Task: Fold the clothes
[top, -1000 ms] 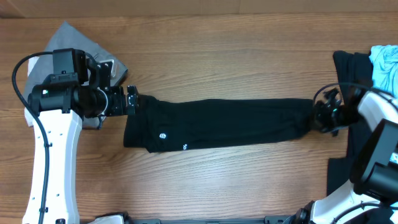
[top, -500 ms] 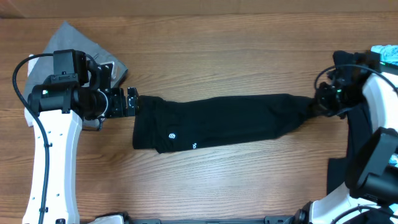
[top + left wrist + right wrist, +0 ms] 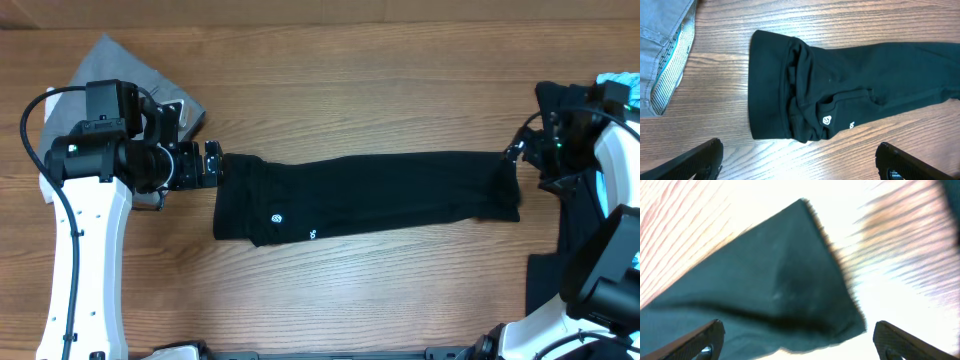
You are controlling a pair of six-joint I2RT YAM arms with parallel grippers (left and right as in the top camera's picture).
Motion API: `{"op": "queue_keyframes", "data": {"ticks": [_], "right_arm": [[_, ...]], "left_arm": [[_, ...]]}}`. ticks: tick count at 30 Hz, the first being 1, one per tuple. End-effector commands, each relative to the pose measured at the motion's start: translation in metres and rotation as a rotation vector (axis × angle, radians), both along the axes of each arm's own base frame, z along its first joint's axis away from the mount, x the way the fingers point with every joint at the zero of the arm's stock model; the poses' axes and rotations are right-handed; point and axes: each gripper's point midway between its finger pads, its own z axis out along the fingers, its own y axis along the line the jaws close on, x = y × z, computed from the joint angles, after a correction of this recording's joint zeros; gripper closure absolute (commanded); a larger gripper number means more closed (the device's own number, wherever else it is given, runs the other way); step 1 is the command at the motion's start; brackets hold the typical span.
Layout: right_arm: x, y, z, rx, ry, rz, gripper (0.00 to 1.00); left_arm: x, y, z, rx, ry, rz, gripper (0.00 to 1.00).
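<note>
Room to pass and what blocks it
Bare table (image 3: pixel 380 90) lies open above and below the long black garment (image 3: pixel 360 195), which bars the line between my left claw (image 3: pixel 212 165) and right claw (image 3: pixel 522 158); grey cloth (image 3: pixel 110 60) crowds behind the left, a dark heap (image 3: pixel 548 275) behind the right

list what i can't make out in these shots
Grey garment: overhead, mostly under the left arm; left wrist, cut off by the left edge.
Pile at the right: overhead, cut by the frame edge and covered by the right arm; its pieces cannot be told apart.
Black garment: its logo is too small to read in the overhead view.
Right wrist view: blurred and washed out, fabric detail lost.
</note>
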Motion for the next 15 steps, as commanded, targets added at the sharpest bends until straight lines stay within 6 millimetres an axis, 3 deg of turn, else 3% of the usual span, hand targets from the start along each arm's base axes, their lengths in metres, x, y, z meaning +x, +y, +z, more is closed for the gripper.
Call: {"op": "queue_keyframes", "data": {"ticks": [1,8,13,15], "right_arm": [[-0.009,-0.008,-0.010,0.018,0.002,-0.047,0.00],[-0.006,-0.014,-0.047,0.156,-0.014,-0.032,0.02],[-0.006,-0.016,-0.073,0.177,0.000,0.017,0.14],[-0.008,-0.012,-0.084,0.202,0.024,0.025,0.24]], "left_arm": [[0.001,-0.004,0.008,-0.003,-0.031,-0.030,0.00],[0.003,-0.004,0.009,-0.002,-0.039,-0.030,0.00],[0.005,-0.003,0.010,-0.001,-0.052,-0.030,0.00],[0.006,-0.003,0.010,-0.001,-0.054,-0.030,0.00]]}}
